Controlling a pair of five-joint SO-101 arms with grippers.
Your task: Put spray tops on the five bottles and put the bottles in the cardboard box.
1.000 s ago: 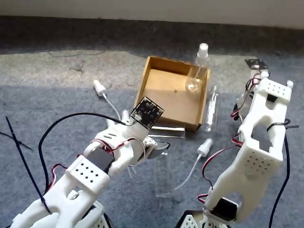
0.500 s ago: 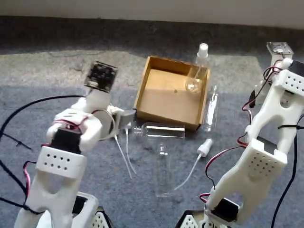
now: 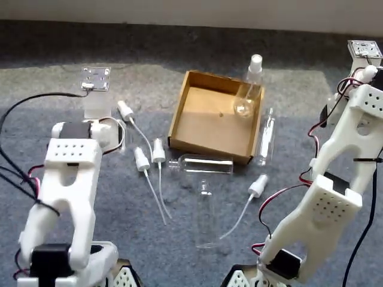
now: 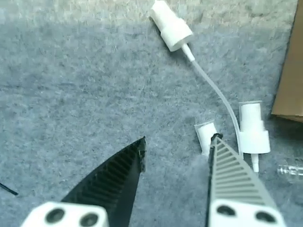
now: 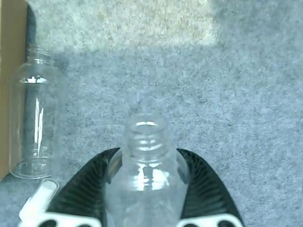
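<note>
Presently the right jaws are gripping a clear bottle (image 5: 144, 142) by its sides, its open neck bare of any top, over the tabletop (image 3: 90, 239) to the right of the cardboard box (image 3: 182, 110). The left jaws are gaping wide with nothing between them, hanging over the tabletop left of the box. Three spray tops (image 4: 173, 30) (image 4: 253, 127) (image 4: 205, 135) are lying just beyond their tips, dip tubes trailing. A fourth spray top (image 3: 258, 184) is resting in front of the box's right corner. One capped bottle (image 3: 250, 89) is sitting in the box's far right corner. An uncapped bottle (image 3: 266, 137) is lying along the box's right wall, another (image 3: 200, 163) is lying along its front wall, and a third (image 3: 204, 218) is lying nearer the arms. Grey carpet-like cloth is covering the tabletop, a paler sunlit band (image 3: 60, 84) is running across its far part, and a dark strip (image 3: 119, 36) under a pale wall (image 3: 179, 9) is closing the scene. Black cables (image 3: 18, 113) are looping beside the left arm (image 3: 69, 179).
</note>
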